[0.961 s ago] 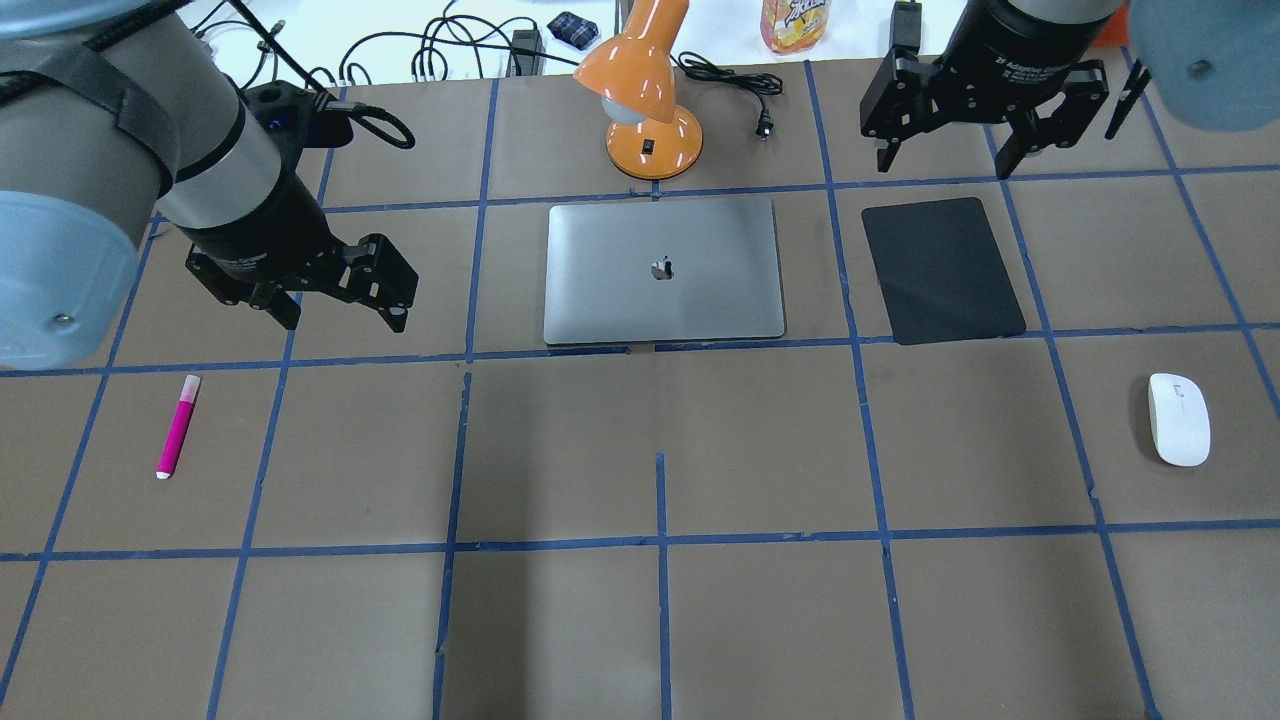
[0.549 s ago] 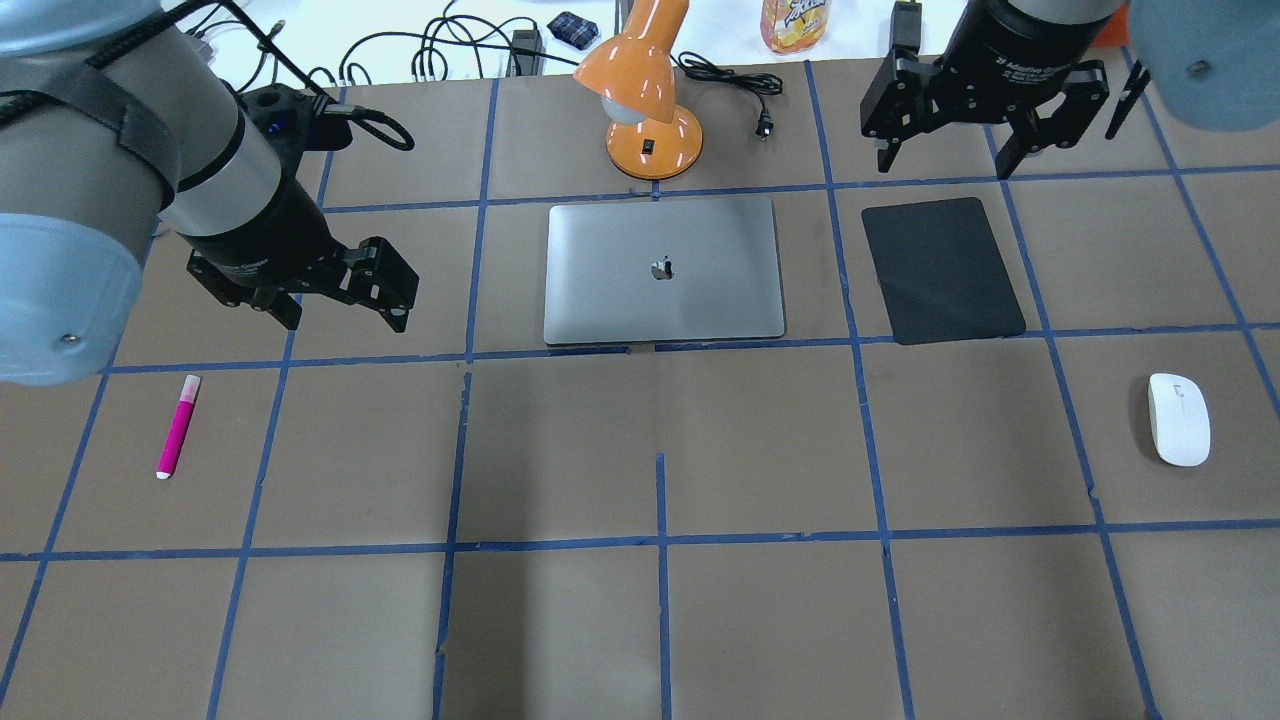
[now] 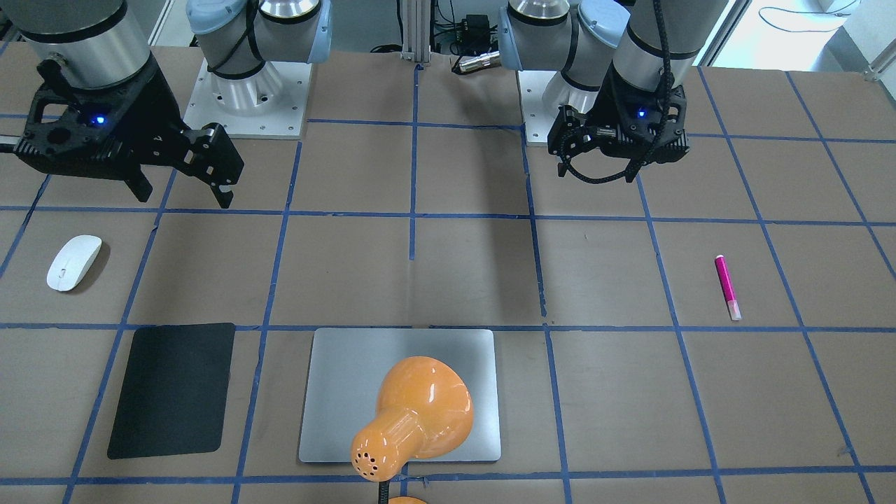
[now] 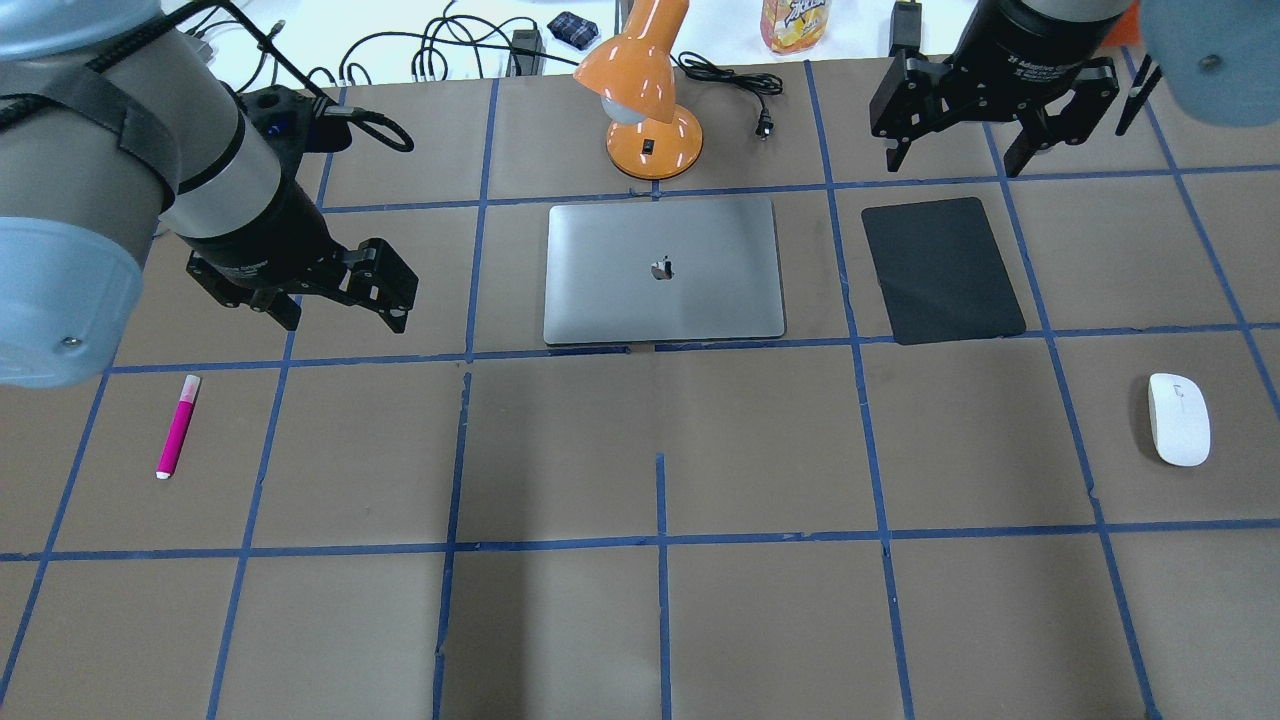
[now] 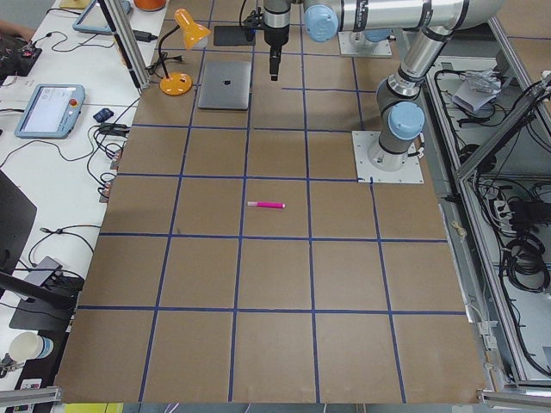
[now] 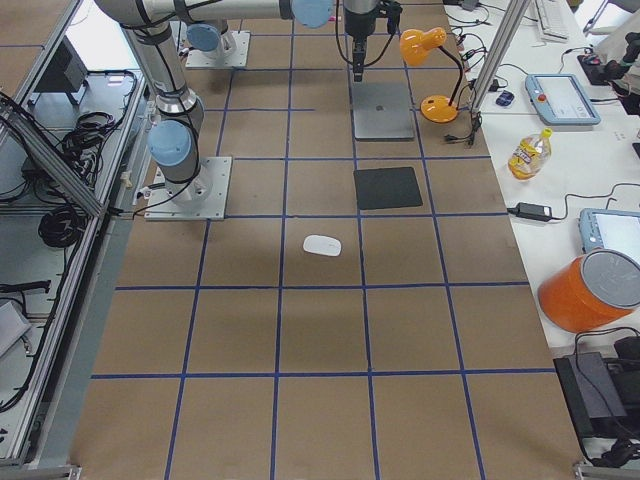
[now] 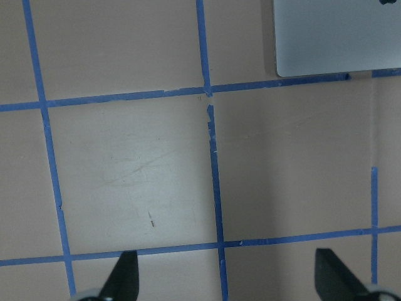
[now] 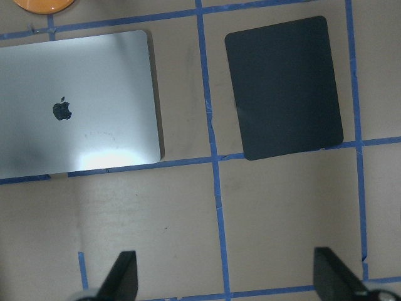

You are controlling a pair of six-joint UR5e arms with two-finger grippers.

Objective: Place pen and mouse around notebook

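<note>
The magenta pen (image 4: 178,427) lies on the table at the left, nearer the front than my left gripper (image 4: 345,320), which hangs open and holds nothing. The silver-grey notebook (image 4: 663,270) lies flat at the middle back, to that gripper's right. Far right, the white mouse (image 4: 1179,419) rests alone. My right gripper (image 4: 952,162) hovers open and empty just in front of a black mat, well away from the mouse. In the right wrist view the notebook (image 8: 75,103) shows at upper left; the left wrist view catches only the notebook's corner (image 7: 338,37).
A black mat (image 4: 942,270) lies right of the notebook. An orange desk lamp (image 4: 650,100) stands just behind the notebook, its shade leaning over it. Cables and a bottle (image 4: 795,25) sit beyond the table's back edge. Blue tape lines grid the brown tabletop.
The right gripper has drifted slightly to the right. The left arm's elbow has shifted a little while its gripper has hardly moved. Pen, mouse and notebook lie where they were.
</note>
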